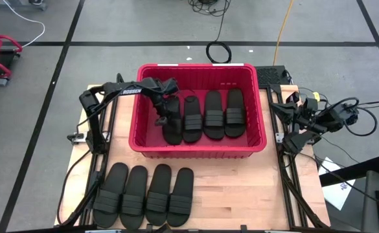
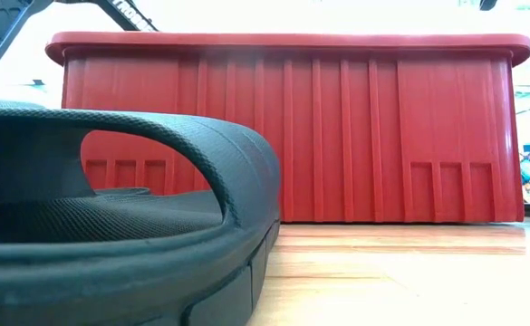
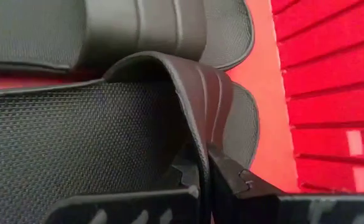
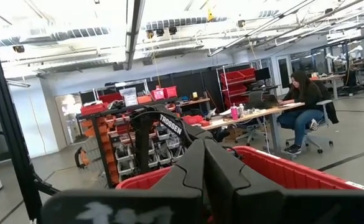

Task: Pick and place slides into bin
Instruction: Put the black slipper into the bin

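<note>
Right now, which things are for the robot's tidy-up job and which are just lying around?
For the job:
- four slides in the bin
- four slides on the table
- red bin
- left gripper, shut on a slide's strap inside the bin

Just lying around:
- coiled black cable on the floor
- right gripper, parked beside the bin
- person at a desk

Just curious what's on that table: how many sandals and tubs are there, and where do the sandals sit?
Slides in the bin: 4 (one held by the left hand)
Slides on the table: 4
Bins: 1
Total: 9
</note>
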Robot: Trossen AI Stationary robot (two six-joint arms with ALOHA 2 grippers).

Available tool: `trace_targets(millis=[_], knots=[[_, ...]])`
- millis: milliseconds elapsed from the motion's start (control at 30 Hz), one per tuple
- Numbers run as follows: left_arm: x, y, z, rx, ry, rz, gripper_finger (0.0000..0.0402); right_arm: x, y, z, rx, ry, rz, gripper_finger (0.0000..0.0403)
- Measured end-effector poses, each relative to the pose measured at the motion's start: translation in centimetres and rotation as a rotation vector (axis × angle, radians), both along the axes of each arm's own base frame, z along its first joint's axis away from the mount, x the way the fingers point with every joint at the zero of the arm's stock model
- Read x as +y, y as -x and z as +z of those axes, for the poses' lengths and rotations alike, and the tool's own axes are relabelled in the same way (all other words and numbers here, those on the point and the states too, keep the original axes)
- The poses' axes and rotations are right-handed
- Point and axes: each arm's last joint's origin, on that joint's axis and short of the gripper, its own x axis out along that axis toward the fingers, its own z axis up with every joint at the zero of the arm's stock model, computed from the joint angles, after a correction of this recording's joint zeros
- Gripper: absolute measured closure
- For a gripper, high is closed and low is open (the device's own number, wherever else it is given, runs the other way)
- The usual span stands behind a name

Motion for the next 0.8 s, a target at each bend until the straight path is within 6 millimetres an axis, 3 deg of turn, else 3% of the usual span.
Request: trace_targets(millis=[200, 400, 800], knots=[[0.06, 0.12, -0.06, 0.024, -0.058, -0.023, 0.0398, 0.02, -0.03, -0.08, 0.01, 0.01, 0.003, 0.0403], [-0.09, -0.09, 0.02, 0.048, -0.118, -0.024, 0.0368, 0.03, -0.03, -0.08, 0.009, 0.007, 0.005, 0.0403], [-0.3, 0.61, 0.01, 0.18, -0.029, 0.104, 0.0234, 0.12, -0.06, -0.08, 0.003, 0.01, 0.038, 0.0403]])
